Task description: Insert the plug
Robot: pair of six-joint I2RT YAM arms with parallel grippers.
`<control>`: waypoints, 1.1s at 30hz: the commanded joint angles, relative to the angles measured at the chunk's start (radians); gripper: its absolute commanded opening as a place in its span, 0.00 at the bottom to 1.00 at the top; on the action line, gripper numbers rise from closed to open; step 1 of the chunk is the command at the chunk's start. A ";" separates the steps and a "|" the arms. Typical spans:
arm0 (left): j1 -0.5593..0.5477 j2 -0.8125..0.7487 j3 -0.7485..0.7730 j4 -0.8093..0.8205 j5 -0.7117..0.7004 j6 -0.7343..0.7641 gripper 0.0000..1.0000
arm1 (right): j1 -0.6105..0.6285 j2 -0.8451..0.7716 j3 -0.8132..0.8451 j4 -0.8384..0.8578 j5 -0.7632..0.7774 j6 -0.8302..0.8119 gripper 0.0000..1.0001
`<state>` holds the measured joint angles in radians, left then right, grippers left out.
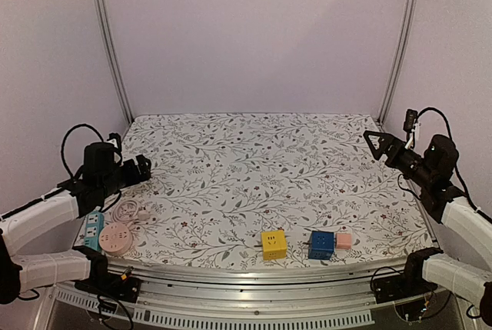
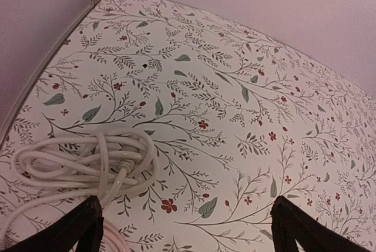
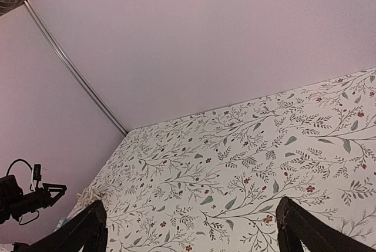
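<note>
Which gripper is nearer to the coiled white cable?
Left. The left gripper hovers close by the cable; the right gripper is far off on the opposite side.

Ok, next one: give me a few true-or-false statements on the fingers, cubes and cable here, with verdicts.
1. The left fingers and right fingers are open and empty. True.
2. The yellow cube sits right of the blue cube. False: it sits to its left.
3. A white cable lies coiled by the left arm. True.
4. The pink cube is stacked on the yellow cube. False: it rests on the table, beside the blue cube.
</note>
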<state>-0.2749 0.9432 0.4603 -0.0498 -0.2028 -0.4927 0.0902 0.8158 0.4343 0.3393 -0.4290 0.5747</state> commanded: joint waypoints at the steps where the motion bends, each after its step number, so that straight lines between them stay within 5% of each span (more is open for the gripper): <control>1: -0.007 0.008 0.026 -0.005 -0.012 0.013 0.99 | -0.007 0.000 0.006 0.011 0.002 -0.001 0.99; 13: -0.035 -0.060 0.074 -0.213 -0.088 -0.077 0.96 | -0.007 0.015 0.032 -0.024 0.026 0.046 0.99; 18: -0.080 -0.138 0.078 -0.354 -0.188 -0.140 0.96 | 0.003 0.016 -0.015 0.038 0.029 0.199 0.99; 23: -0.121 -0.198 0.063 -0.445 -0.252 -0.217 0.96 | 0.083 0.073 0.062 -0.111 0.127 0.228 0.99; 33: -0.193 -0.097 0.038 -0.476 -0.248 -0.286 0.90 | 0.290 0.143 0.058 -0.116 0.221 0.201 0.99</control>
<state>-0.4500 0.8028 0.5163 -0.5041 -0.4683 -0.7414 0.3607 0.9207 0.4686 0.2462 -0.2440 0.7841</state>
